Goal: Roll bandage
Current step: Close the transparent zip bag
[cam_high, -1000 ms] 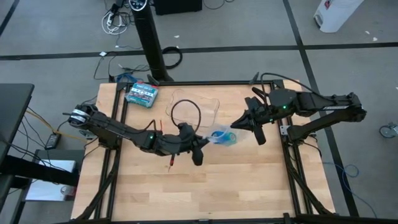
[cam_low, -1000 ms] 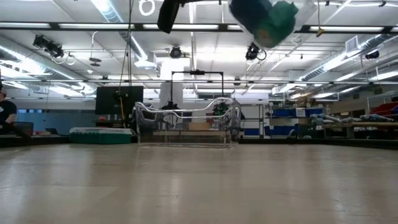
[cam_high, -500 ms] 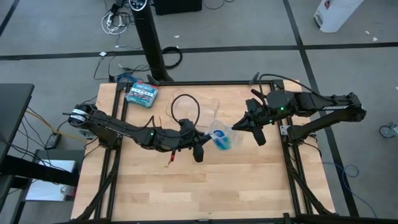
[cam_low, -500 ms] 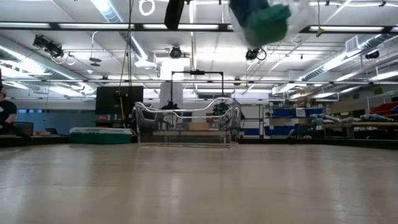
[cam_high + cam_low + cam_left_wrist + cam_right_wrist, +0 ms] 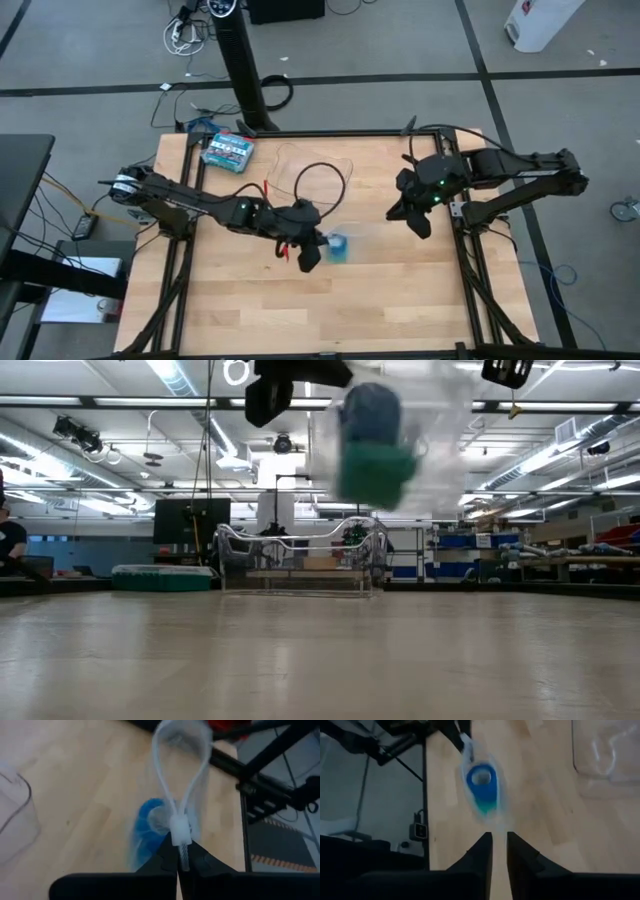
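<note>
The right end effector [image 5: 408, 212] has let go of the clear plastic bag [image 5: 181, 780] and drawn back toward the counter's right edge, its fingers [image 5: 482, 851] slightly apart and empty. The left end effector [image 5: 179, 862] alone now carries the bag, clamped shut on its top seam, above the middle of the counter [image 5: 400, 300]. The bandage [image 5: 482, 787], a small blue roll, hangs inside the bag with a teal-green roll below it, so rolling looks finished. A green-and-white box [image 5: 227, 150] lies near the far left corner and a clear tray [image 5: 605, 750] near the far edge, both well apart.
</note>
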`<action>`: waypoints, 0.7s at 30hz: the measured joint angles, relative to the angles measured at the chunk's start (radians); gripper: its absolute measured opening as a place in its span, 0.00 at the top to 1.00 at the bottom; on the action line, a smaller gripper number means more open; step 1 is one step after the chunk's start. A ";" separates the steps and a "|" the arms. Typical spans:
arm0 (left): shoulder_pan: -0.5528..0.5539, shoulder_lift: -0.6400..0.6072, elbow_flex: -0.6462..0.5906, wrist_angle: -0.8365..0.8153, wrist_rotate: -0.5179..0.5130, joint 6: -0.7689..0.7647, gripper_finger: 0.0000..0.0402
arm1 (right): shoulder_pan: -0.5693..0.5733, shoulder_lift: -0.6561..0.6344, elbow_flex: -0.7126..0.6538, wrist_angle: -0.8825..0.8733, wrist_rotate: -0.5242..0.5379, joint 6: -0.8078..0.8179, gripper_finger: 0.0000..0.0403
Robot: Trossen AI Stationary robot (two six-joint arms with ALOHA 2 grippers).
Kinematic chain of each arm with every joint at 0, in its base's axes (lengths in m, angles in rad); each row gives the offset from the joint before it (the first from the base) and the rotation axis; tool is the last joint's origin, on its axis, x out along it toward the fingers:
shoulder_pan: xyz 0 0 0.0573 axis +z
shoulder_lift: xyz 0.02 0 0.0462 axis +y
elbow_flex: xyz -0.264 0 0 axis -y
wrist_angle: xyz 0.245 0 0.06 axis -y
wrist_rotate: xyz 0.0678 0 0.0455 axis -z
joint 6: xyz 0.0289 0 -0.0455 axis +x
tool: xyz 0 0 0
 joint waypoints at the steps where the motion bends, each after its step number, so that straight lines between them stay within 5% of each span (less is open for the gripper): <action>1: 0.003 0.000 0.000 -0.011 0.019 -0.004 1.00 | 0.000 0.005 0.000 -0.012 -0.001 0.010 0.87; 7: 0.013 -0.001 0.000 -0.017 0.054 -0.023 1.00 | 0.009 0.062 0.000 0.088 -0.026 0.035 0.80; 21: 0.059 -0.002 0.000 0.003 0.104 -0.050 1.00 | 0.023 0.325 0.000 0.557 -0.054 -0.202 0.75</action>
